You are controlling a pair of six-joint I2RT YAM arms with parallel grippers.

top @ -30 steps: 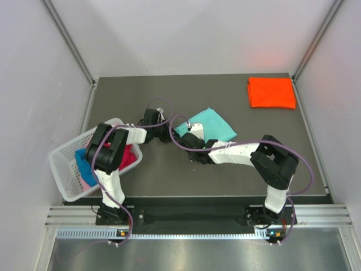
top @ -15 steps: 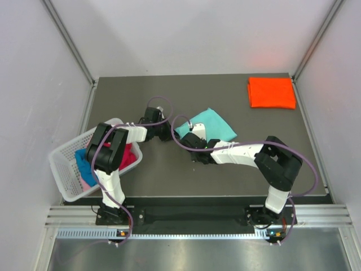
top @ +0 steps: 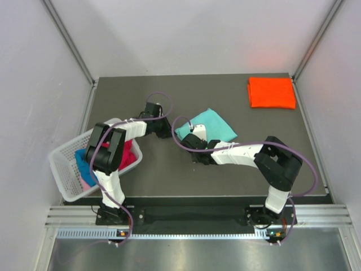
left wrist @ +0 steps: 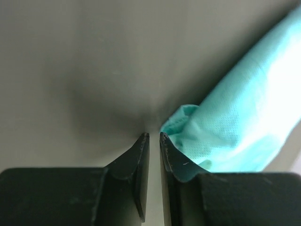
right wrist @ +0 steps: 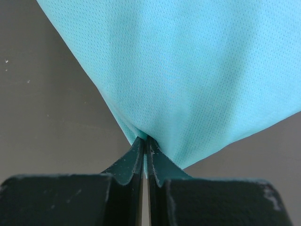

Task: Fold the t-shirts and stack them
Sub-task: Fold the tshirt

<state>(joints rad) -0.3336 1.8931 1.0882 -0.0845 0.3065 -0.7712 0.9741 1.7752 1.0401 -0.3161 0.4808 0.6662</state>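
Observation:
The teal t-shirt (top: pixel 210 125) lies partly folded on the dark table, also seen in the left wrist view (left wrist: pixel 235 117) and the right wrist view (right wrist: pixel 188 70). My right gripper (right wrist: pixel 145 138) is shut on its near-left edge, low over the table (top: pixel 186 138). My left gripper (left wrist: pixel 153 135) is shut but for a thin gap and holds nothing; the shirt's corner lies just right of its right finger. In the top view it sits just left of the shirt (top: pixel 167 131). The orange t-shirt (top: pixel 272 92) lies folded at the far right corner.
A white lattice basket (top: pixel 61 169) stands at the table's left edge beside the left arm, holding a magenta-red shirt (top: pixel 129 156), a blue one (top: pixel 84 162) and a pink one (top: pixel 86 183). Grey walls close in the table's sides and back.
The left wrist has swung slightly toward the far side, its gripper still beside the teal shirt's left corner. The right gripper has stayed almost still at the shirt's edge.

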